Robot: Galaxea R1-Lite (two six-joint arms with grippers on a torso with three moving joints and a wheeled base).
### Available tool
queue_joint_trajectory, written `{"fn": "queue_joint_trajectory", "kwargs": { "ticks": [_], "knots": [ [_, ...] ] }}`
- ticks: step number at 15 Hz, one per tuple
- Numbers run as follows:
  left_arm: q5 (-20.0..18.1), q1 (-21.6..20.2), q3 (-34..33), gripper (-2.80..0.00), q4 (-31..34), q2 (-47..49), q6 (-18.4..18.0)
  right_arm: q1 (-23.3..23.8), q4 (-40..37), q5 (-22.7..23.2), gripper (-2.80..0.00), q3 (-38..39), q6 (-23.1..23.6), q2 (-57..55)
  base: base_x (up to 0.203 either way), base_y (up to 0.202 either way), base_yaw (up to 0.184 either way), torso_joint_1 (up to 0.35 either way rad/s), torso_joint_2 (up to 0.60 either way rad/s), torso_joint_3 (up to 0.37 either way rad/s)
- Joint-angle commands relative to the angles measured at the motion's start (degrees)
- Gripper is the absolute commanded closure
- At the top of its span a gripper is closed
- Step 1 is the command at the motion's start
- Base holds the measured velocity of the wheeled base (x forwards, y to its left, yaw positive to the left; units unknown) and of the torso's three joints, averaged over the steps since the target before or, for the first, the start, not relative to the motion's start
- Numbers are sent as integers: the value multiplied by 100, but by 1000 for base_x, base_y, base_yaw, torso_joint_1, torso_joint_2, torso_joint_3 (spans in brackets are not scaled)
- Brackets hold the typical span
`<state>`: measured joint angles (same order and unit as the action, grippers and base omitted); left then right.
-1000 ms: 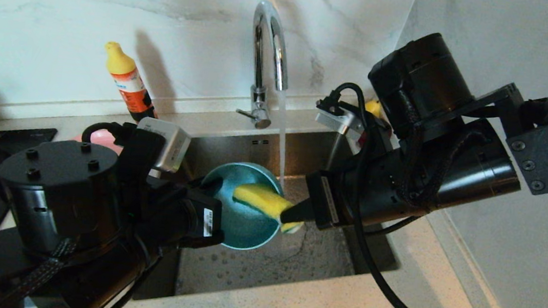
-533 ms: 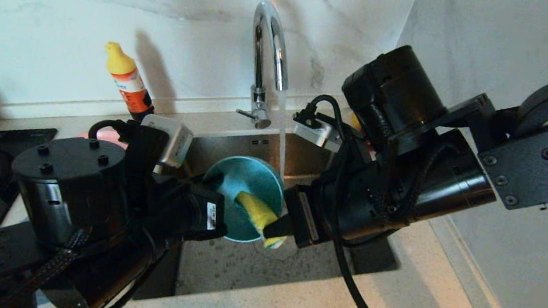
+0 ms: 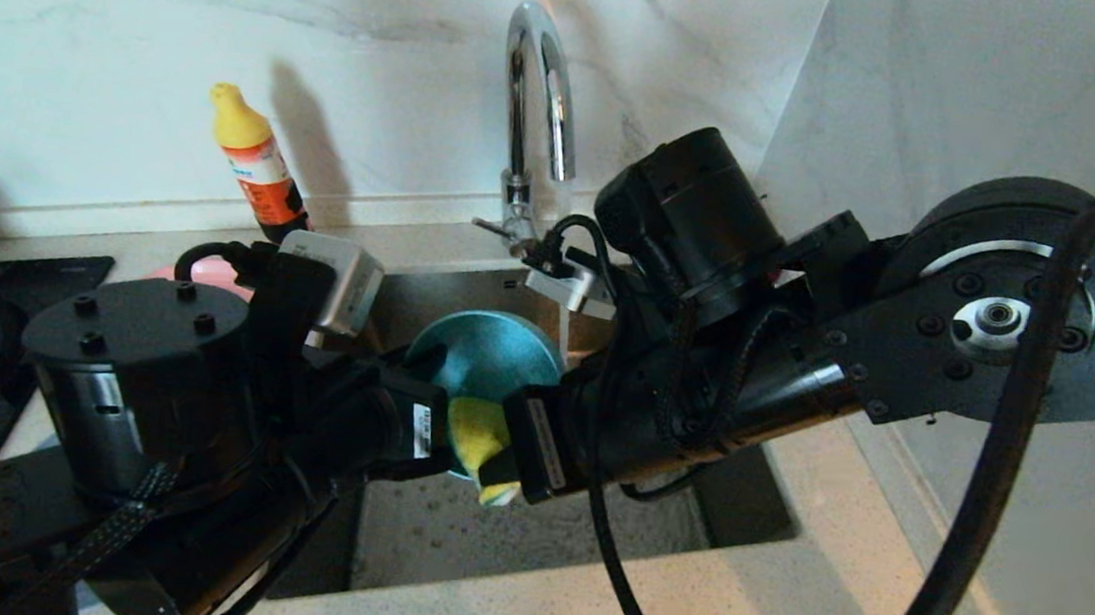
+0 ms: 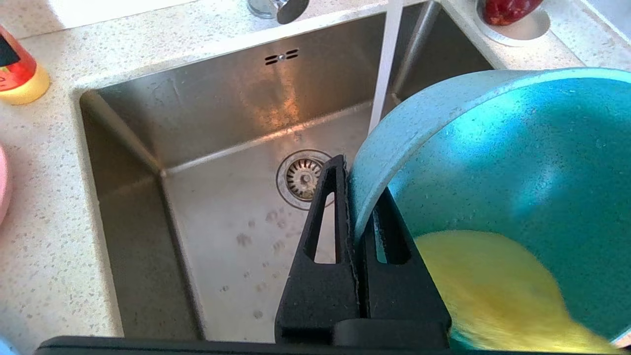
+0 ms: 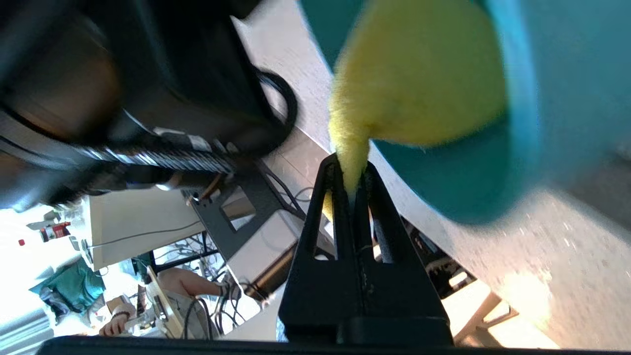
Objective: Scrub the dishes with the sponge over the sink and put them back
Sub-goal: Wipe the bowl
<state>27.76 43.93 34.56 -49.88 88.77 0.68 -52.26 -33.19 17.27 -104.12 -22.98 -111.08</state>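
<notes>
Over the sink [image 4: 148, 162], left end effector [image 4: 352, 197] pinches the bowl [image 4: 517, 162] rim; right end effector [image 5: 351, 187] pinches the sponge [image 5: 419, 74].

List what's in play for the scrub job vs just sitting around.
In play: teal bowl clamped at its rim by left pincer; yellow sponge pinched in right pincer; sink; running tap.
Sitting around: orange bottle; pink plate; white saucer.

Support: speckled stone counter [image 4: 44, 236] around the inset sink [image 4: 207, 128] | Back edge: yellow-capped orange bottle [image 3: 255, 164], tap [image 3: 535, 125] base | Left of sink: pink plate [image 4: 2, 182] edge | Far right corner: white saucer [image 4: 517, 29] with red item
</notes>
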Motion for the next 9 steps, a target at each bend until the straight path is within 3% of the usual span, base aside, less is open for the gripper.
{"fn": "queue_joint_trajectory", "kwargs": {
  "ticks": [1,9],
  "knots": [
    [19,2,-20,0,-74,17,11,-65,-29,13,0,-232,-14,-185,0,0,0,0,0,0],
    [19,1,-20,0,-83,61,2,16,-167,22,0,-196,-57,-117,0,0,0,0,0,0]
  ]
}}
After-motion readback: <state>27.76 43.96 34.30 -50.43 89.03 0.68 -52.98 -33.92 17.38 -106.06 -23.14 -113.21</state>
